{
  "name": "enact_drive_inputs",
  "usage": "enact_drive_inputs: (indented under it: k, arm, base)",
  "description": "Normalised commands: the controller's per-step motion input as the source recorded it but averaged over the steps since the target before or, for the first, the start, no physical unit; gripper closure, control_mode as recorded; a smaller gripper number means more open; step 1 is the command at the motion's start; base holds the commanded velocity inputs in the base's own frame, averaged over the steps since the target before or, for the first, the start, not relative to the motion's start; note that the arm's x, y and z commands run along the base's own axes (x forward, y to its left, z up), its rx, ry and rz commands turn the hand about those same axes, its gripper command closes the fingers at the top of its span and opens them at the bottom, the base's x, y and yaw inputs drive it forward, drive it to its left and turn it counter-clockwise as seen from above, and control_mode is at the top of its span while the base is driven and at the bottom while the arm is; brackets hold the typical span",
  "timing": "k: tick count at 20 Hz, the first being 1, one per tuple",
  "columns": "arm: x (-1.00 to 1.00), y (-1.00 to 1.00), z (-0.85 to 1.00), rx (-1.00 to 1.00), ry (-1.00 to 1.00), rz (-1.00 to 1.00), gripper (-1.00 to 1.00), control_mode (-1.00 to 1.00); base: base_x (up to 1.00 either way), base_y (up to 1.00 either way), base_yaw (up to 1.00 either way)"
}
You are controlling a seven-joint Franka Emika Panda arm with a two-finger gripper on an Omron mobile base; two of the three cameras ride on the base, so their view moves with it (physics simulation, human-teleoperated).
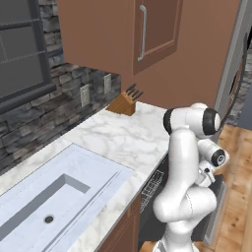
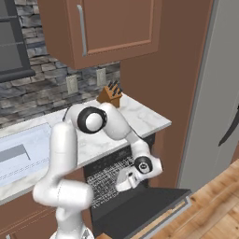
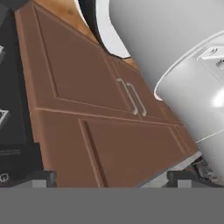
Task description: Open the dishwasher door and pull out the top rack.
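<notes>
Door: door hangs dropped open below the bench, its dark inner face lying nearly flat above the wooden floor; that step of the task looks done.
Rack: rack, a pale wire grid, sits in the mouth of the dark cavity just under the bench edge; from the left, a slice of the rack shows beside the arm. How far out it has come I cannot tell.
Claw: claw sits low at the cavity, just in front of the rack wires, fingers spread wide with nothing between them. In the hand view its two dark tips stand far apart at the bottom, looking at brown cabinet doors rather than at the rack.
Why so: the wrist is bent down and in, which suits either reaching for the rack's front rods or letting go of them; contact with the wires cannot be made out.
Bench items: knife block stands at the back corner and sink lies to the left, both well apart from the work.
</notes>
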Motion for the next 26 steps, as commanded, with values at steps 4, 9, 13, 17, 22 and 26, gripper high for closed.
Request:
enact_drive_inputs:
  k: [4,9,13,17,22,26]
  arm:
    - [-0.1,0.0,-0.1,0.24,0.01,-0.19,-1.0,-1.0]
    - [0.2,0.4,-0.09,0.06,-0.03,-0.11,-1.0,-1.0]
    - [0.12,0.5,-0.03,0.0,-0.1,-0.12,-1.0,-1.0]
    - [0.14,0.33,0.0,0.0,-0.09,-0.15,-1.0,-1.0]
    - [0.02,0.03,0.0,-0.01,-0.14,-0.18,-1.0,-1.0]
    - [0.16,0.1,0.0,-0.09,-0.2,-0.16,-1.0,-1.0]
  base:
    - [0.0,0.0,0.0]
    - [0.0,0.0,0.0]
    - [0.0,0.0,0.0]
    - [0.0,0.0,0.0]
    - [0.0,0.0,0.0]
    - [0.0,0.0,0.0]
